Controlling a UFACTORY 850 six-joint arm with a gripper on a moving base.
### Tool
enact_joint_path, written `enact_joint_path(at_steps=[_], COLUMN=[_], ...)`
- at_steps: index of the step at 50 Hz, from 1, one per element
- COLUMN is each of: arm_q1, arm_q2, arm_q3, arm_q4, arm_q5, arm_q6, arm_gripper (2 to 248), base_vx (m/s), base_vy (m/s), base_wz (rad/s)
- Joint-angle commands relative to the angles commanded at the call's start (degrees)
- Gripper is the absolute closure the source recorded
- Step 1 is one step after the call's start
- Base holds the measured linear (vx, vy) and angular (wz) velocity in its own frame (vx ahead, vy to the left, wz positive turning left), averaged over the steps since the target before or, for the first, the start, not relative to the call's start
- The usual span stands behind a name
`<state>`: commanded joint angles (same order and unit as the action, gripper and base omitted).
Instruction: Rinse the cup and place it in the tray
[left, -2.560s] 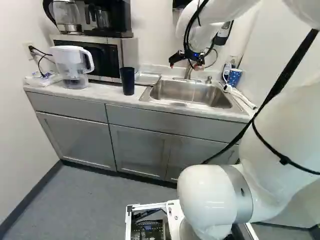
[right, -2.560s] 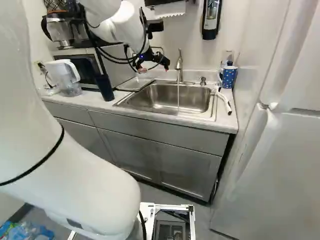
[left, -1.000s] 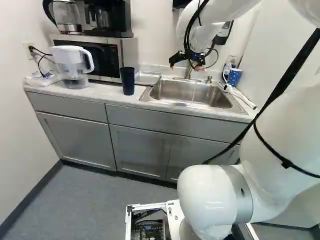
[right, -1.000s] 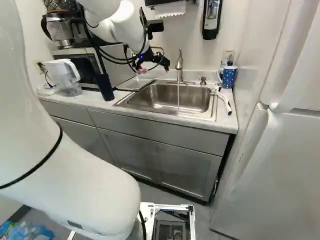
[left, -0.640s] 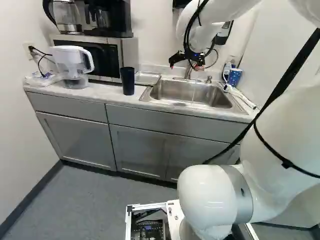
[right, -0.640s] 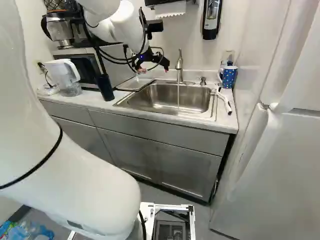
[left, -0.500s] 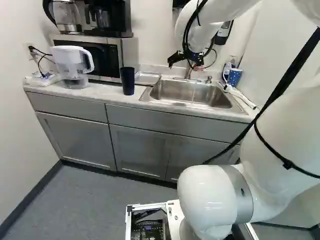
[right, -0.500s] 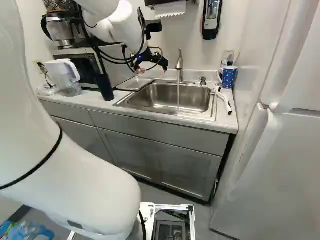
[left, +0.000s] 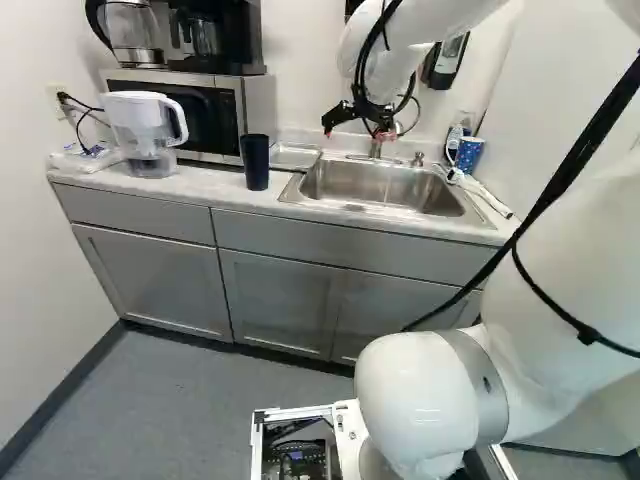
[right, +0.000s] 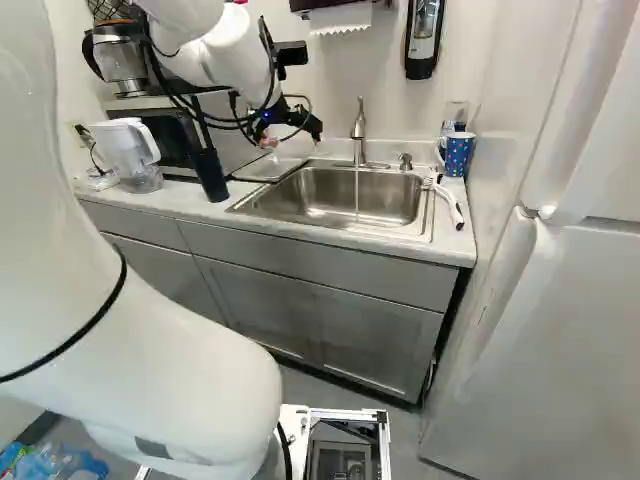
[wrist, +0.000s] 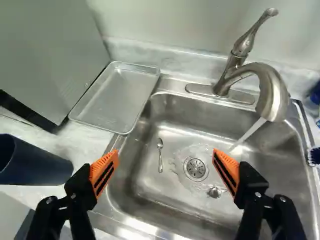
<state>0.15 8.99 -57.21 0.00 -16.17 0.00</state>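
Observation:
Over the sink, toward its cup side, my gripper (left: 357, 127) hangs in the left base view. The wrist view shows the gripper (wrist: 166, 156) open, its orange pads wide apart with nothing between them. The dark blue cup (left: 256, 163) stands upright on the counter; in the wrist view the cup (wrist: 37, 162) lies beyond one finger, not touching it. A shallow metal tray (wrist: 114, 97) rests between microwave and sink. Water runs from the faucet (wrist: 272, 95) into the steel sink (wrist: 200, 140).
A small spoon (wrist: 160, 155) lies in the basin. On the counter stand a microwave (left: 185, 110) and a white pitcher (left: 140, 130). Beyond the sink are a blue patterned mug (right: 458, 152) and a white-handled brush (right: 448, 205).
My arm and gripper have shifted left in both base views, toward the cup's side. The gripper has stayed open. Cup and tray have not moved.

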Motion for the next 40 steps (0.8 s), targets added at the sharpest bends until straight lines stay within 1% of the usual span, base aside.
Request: enact_joint_path(at_steps=[40], arm_q1=[7.7], arm_q2=[-0.9], arm_q3=[-0.8], arm_q4=[0.0], arm_q5=[0.0], arm_q6=[0.0], arm_gripper=[3], base_vx=[0.0], base_vy=[0.0], base_wz=[0.0])
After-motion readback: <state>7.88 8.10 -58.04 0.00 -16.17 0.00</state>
